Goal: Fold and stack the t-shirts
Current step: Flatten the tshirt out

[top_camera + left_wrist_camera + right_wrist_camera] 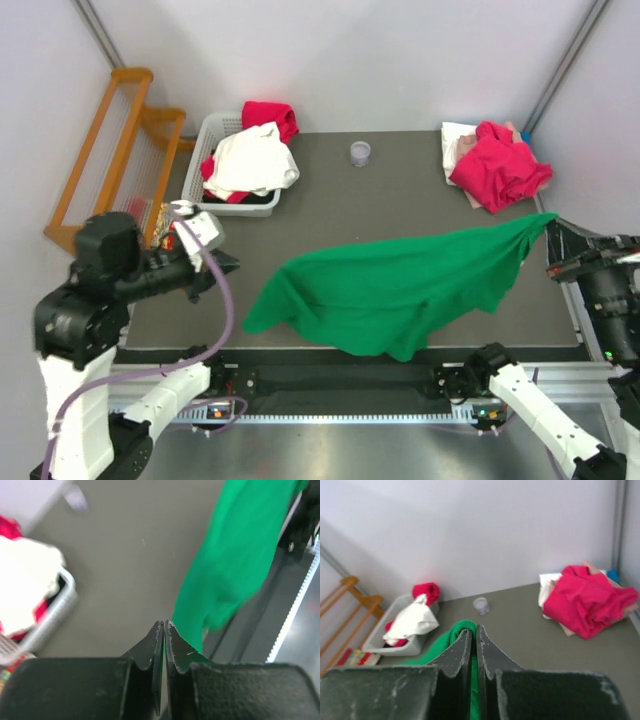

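Out to the left of the left gripper (222,266), an orange wooden rack (108,150) is standing by the wall. Ahead of those fingers, a white plastic basket (208,140) is holding a crumpled white t-shirt (250,162), with a magenta-red t-shirt (272,118) draping over its far rim. The left gripper is hovering over the dark grey table (400,190) with its two fingers drawn almost together, a thin slit between them and nothing pinched there. Just right of its fingertips, a bright green cotton t-shirt (390,290) is spread out in the air over the table, its near hem hanging over the front edge. In the left wrist view its edge is showing right behind the right-hand finger, and the blur makes it hard to tell whether cloth and finger are touching. Well beyond both pairs of fingers, a small pale cup (361,153) is standing upright. Ahead of the right gripper (552,232), a second magenta-red t-shirt (497,168) is lying rumpled on white and pale pink garments (455,140). The right gripper is clamping the green shirt's right corner between closed fingers, holding it raised off the table.
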### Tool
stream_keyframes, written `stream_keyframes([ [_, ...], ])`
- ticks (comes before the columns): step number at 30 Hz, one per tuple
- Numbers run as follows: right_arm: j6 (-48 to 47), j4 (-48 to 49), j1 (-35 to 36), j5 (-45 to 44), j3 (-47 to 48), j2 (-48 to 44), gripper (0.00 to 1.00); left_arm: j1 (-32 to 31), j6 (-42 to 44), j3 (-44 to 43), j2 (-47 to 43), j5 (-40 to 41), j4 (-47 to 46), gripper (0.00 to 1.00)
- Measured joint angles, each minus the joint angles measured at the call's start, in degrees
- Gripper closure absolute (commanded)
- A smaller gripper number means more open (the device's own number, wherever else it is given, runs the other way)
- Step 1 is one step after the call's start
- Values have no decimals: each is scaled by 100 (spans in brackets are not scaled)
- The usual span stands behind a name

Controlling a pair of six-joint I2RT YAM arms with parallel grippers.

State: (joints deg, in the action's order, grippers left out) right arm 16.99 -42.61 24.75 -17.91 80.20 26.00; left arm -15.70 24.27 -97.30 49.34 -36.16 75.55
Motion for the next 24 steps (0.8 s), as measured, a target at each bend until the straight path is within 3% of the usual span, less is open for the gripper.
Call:
stream_keyframes([
  [4, 120, 76, -42, -385, -557, 251, 100, 2, 81, 1287, -13, 15, -317, 89],
  [9, 286, 398, -55, -590, -1729, 1263, 100, 4, 149, 2330, 798, -17, -918, 91],
  [13, 411, 629, -55, -605, -2229, 2247, 100, 9, 188, 2441, 1749, 7, -1311, 89],
  [17, 468, 861, -57, -610, -2409, 2564, 100, -46, 179, 2157, 2420, -125, -1340, 86],
  [19, 470, 1029, -57, -636, -2426, 2566, 100, -407, 160, 1882, 2730, -76, -1241, 86],
  [24, 466, 1300, -57, -813, -2430, 2629, 100, -2387, 103, 1869, 3082, 111, -1132, 85],
])
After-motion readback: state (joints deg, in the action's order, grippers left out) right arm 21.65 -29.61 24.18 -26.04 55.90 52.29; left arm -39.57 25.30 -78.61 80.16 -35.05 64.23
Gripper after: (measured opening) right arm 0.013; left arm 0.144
